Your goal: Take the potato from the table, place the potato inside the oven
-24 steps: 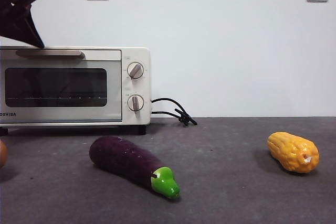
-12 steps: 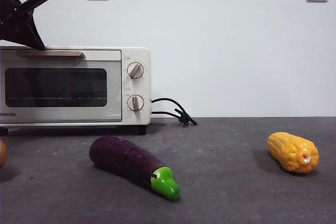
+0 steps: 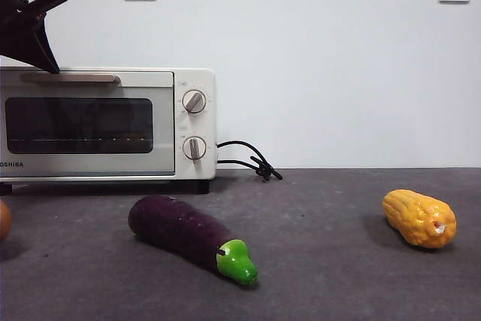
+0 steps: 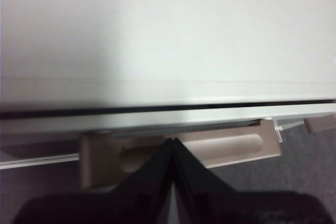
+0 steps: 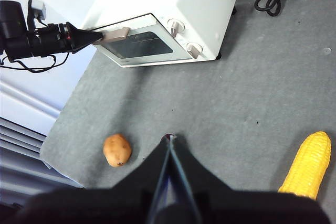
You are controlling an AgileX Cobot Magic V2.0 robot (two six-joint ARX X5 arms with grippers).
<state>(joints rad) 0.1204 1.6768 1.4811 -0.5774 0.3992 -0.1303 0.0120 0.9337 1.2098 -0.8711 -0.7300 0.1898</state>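
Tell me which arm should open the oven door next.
Left. Its pincer is shut with its tip at the oven door handle, likely ready to pull. The right pincer hangs above the table, away from the oven.

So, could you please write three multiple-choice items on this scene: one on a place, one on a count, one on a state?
1. Where is the potato?
A. inside the oven
B. on the table, in front of the oven
C. in a gripper

2. How many round knobs does the oven have?
A. two
B. three
C. four

3. In what state is the left gripper?
A. wide open above the corn
B. holding the eggplant
C. shut, at the oven's handle

Key: 1 B, the right wrist view shows it lying on the grey table. 2 A, the front view shows two. 3 C, in the left wrist view the jaws meet at the beige handle.
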